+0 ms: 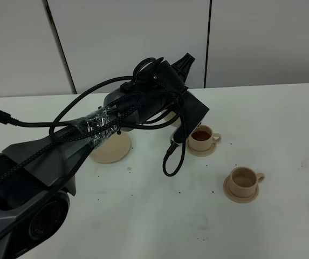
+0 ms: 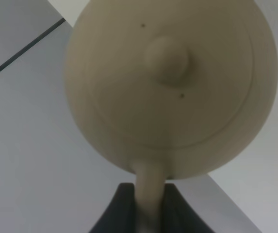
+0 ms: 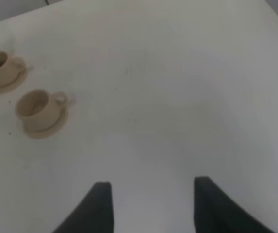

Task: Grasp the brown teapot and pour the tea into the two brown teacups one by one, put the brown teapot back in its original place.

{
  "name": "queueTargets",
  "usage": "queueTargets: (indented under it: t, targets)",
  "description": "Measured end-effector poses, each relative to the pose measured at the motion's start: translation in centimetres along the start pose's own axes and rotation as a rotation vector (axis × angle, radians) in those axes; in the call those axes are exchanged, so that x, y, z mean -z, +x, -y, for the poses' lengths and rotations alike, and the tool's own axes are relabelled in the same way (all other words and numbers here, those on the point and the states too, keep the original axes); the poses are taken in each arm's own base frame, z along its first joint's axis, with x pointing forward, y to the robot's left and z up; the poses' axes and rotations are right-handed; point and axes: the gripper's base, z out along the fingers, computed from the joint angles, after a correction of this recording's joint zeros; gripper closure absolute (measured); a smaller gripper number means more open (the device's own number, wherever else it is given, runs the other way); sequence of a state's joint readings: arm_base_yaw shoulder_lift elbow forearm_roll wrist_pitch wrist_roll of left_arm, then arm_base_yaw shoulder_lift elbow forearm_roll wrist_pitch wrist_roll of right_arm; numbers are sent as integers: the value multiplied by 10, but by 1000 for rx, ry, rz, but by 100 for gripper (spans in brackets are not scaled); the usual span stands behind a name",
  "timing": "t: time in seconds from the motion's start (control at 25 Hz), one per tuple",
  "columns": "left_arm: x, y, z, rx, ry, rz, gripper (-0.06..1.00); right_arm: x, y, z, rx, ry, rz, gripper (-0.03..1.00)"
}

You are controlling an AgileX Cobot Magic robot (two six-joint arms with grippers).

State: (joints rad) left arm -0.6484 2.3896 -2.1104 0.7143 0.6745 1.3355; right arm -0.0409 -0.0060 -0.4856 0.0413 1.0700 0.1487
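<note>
The left gripper (image 2: 147, 190) is clamped on the loop handle (image 2: 148, 177) of the brown teapot (image 2: 177, 97), its dark fingers (image 2: 114, 213) pressing the handle from both sides. In the left wrist view the pot's round body and knob lid (image 2: 168, 60) fill much of the upper picture. From the high camera the left arm reaches across the middle of the white table (image 1: 283, 118). Only slivers of the teapot show behind the gripper, just beside the farther teacup (image 1: 201, 137); whether pot and cup touch cannot be told. That cup holds reddish-brown tea and stands on its small saucer (image 1: 201, 152). The nearer teacup (image 1: 244, 180), on a saucer of its own, shows a pale inside and sits well apart from the pot. The wide saucer (image 1: 111, 152) lies partly under the arm, with the teapot away from it. Dark specks (image 1: 128, 171) dot the table. The right gripper (image 3: 152, 183) hangs over the table with its fingers spread and nothing between them.
</note>
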Motion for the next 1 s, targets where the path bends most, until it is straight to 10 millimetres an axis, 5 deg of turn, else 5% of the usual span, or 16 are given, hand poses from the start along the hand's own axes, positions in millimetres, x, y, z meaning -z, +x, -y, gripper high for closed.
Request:
queueTargets:
  t: [1.0]
  targets:
    - [0,-1,-1,-4,-10,1,77,0,0,0,0,0,0,59]
